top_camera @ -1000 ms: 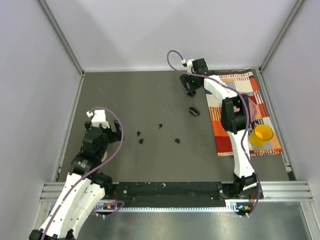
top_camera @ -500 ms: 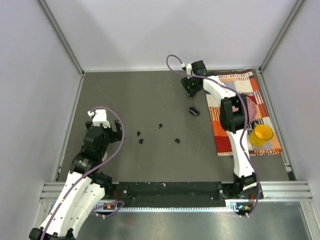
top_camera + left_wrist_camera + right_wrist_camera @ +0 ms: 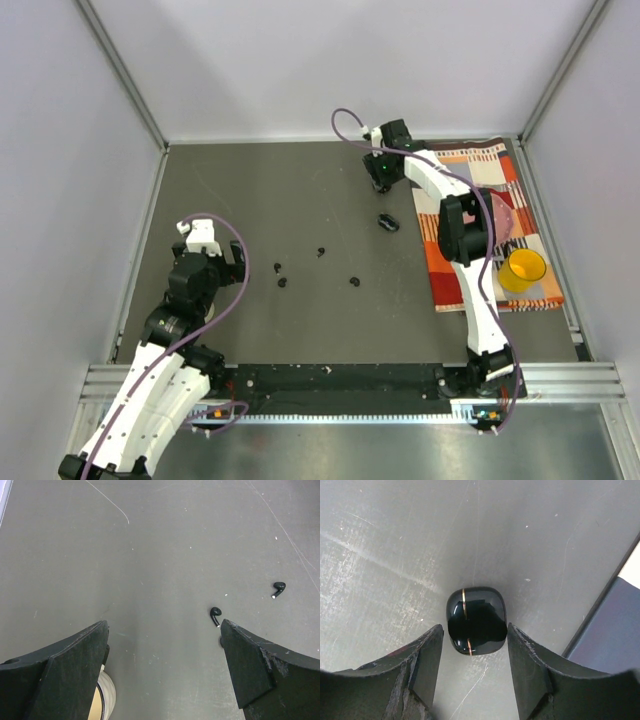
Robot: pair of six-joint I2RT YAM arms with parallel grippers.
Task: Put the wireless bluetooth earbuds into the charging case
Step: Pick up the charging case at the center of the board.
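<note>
Reaching across the table (image 3: 250, 200), the right gripper (image 3: 475, 632) straddled the case (image 3: 476, 610), a finger hard by each side; contact could not be told. The left gripper (image 3: 165, 630), splayed wide, sat nearer the earbuds (image 3: 215, 614), loose mid-table to its right.

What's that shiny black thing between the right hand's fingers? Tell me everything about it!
It is a little charging case, glossy black like smooth plastic, shaped like a rounded square pebble. A thin gold line crosses it, probably the lid's seam, and it looks shut. It lies flat on the grey table, between the two fingers of the right hand. They sit very close on both sides; whether they touch it is hard to tell.
</note>
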